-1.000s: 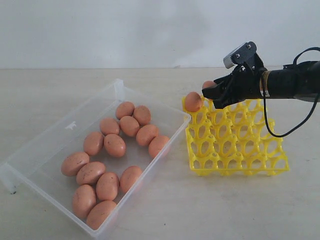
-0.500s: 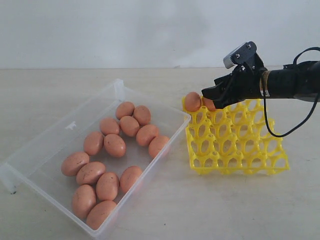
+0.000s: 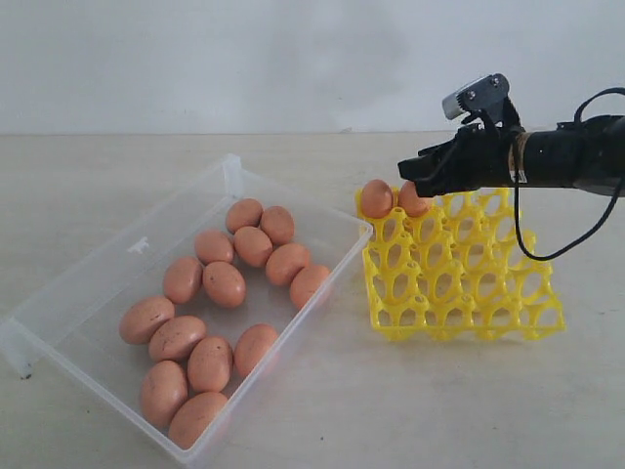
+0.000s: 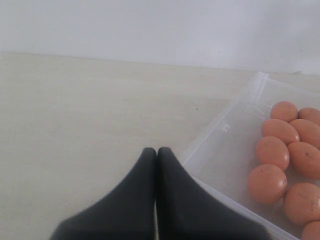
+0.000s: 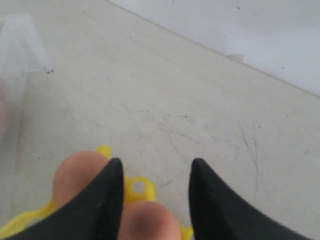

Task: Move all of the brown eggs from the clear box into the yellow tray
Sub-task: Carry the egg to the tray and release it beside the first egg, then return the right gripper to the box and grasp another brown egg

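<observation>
**Two in the tray, watch that corner**

Exterior view: the right pincer (image 3: 406,176) hangs part-spread just above the second of two brown eggs (image 3: 412,199) seated at the yellow tray's (image 3: 469,332) far-left corner. A low swing left could knock either out. The rest lie in the clear box (image 3: 98,264), left.

Left wrist view: the left pincer (image 4: 156,156) is pinched shut and empty over the worktop (image 4: 75,110), beside the box wall.

Right wrist view: the jaws straddle that egg, apparently without gripping it.

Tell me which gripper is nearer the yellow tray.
Right. The right gripper hangs above two eggs in a far corner of the yellow tray; the left gripper sits beside the clear box, the tray outside its view.
</observation>
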{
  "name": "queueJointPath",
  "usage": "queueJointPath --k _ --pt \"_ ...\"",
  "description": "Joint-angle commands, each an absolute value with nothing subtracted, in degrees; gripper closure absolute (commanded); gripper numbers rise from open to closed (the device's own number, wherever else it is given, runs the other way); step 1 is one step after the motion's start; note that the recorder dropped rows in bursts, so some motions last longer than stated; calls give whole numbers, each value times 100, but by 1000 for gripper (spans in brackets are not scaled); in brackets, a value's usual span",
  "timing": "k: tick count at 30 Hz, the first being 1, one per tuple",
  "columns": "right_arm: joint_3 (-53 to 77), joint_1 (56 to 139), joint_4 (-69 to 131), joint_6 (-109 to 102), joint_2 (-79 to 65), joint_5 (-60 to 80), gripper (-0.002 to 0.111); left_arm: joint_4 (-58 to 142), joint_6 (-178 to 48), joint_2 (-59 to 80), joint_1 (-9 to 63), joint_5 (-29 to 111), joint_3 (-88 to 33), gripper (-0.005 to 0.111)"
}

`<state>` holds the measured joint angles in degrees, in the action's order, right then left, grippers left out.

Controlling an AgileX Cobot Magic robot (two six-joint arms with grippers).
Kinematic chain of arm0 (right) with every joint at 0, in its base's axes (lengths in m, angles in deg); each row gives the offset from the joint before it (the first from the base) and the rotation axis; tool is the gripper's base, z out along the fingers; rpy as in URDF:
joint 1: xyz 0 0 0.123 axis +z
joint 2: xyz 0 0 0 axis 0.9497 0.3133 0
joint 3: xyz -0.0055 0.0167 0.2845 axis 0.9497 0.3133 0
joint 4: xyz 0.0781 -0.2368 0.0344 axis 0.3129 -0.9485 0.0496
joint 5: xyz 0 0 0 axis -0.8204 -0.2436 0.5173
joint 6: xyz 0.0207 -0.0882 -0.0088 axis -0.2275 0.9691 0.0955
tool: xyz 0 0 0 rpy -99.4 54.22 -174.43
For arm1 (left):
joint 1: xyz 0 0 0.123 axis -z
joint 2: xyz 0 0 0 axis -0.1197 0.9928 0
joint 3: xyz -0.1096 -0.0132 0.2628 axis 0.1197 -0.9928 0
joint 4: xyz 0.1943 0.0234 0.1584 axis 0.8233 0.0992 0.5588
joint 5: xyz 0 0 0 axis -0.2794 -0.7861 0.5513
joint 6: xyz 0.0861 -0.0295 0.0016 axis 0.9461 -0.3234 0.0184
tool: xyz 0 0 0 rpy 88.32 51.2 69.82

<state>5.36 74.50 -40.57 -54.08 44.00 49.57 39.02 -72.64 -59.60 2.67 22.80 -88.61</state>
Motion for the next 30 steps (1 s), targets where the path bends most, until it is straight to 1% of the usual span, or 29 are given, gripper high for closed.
queueJointPath --k 1,6,9,11,12,15,16,19,20,22,24,27,30 --pt "516 7479 -4855 -7245 3792 4973 107 3868 -7271 -5943 295 2324 -8841 111" --pt "516 7660 -6819 -9139 2892 5347 109 3868 -7271 -5943 295 2324 -8841 111" --pt "812 7978 -6875 -9604 2251 5042 109 3868 -7271 -5943 295 2324 -8841 111" --pt "1223 8316 -6875 -9902 1676 3880 109 3868 -7271 -5943 295 2324 -8841 111" --pt "1480 8492 -6875 -10006 1369 2991 109 3868 -7271 -5943 295 2324 -8841 111" --pt "2294 9259 -6875 -10251 559 -161 109 3868 -7271 -5943 295 2324 -8841 111" --pt "2623 9622 -6875 -10199 287 -1488 109 3868 -7271 -5943 295 2324 -8841 111" --pt "3155 10195 -6643 -9690 -131 -3725 109 3868 -7271 -5943 295 2324 -8841 111" --pt "3236 10241 -6366 -9515 -215 -4028 109 3868 -7271 -5943 295 2324 -8841 111" --pt "3290 10170 -5356 -8738 -363 -4013 109 3868 -7271 -5943 295 2324 -8841 111" --pt "3290 9995 -4144 -7622 -421 -3335 109 3868 -7271 -5943 295 2324 -8841 111" --pt "3252 9788 -1459 -4859 -421 -2288 109 3868 -7271 -5943 295 2324 -8841 111" --pt "3140 9826 1208 -1974 -408 -2122 109 3868 -7271 -5943 295 2324 -8841 111"
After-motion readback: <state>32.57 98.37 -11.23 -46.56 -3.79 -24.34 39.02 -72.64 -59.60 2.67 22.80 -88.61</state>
